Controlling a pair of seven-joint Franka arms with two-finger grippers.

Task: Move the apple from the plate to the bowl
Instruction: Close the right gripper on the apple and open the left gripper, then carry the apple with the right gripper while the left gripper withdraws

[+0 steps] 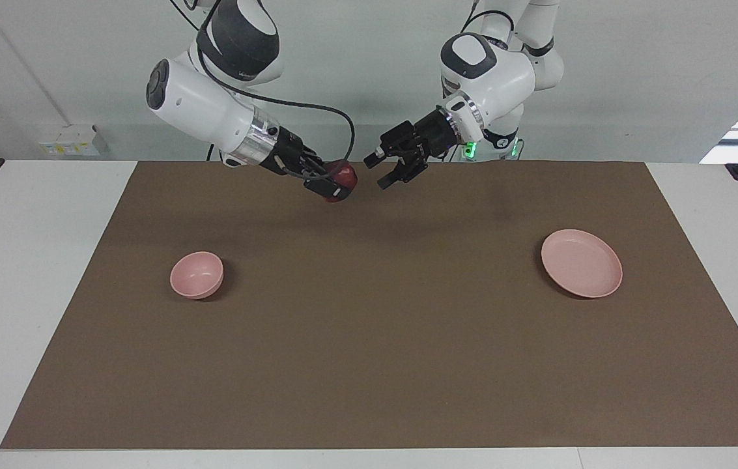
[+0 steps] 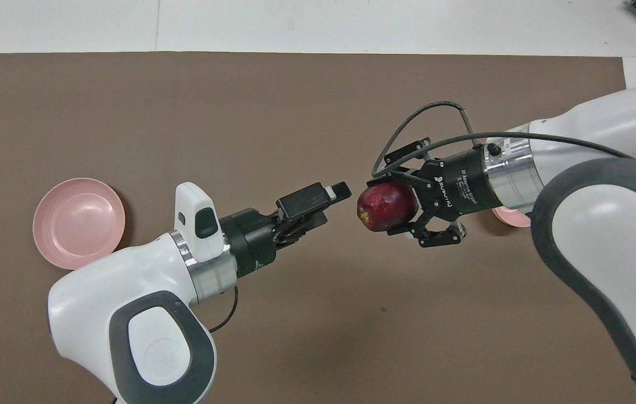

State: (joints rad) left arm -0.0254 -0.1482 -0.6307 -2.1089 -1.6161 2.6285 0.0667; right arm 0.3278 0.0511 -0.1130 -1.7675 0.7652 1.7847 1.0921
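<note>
One apple (image 1: 344, 175), small, round and dark red, was in the air, clamped between the fingers of the right gripper (image 2: 393, 206) over the part of the brown mat (image 1: 369, 339) close to the robots, about the middle of its width. The left gripper (image 1: 389, 168) hung just beside it with its fingers apart and nothing between them. The fruit looked firm and smooth, probably light, so it could slip or turn if it is pinched off centre; I judged the best hold to be across its widest part, with gentle force, because the skin may bruise. The bowl (image 1: 197, 275) stood on the mat toward the right arm's end of the table, empty and upright, and the plate (image 1: 581, 262) lay empty toward the left arm's end, well apart from it. The bowl is deep but narrow, so the apple should be lowered inside, not dropped. The mat was flat and plain, on a white table (image 1: 30, 260), with a pale wall (image 1: 636, 78) at the robots' end.
</note>
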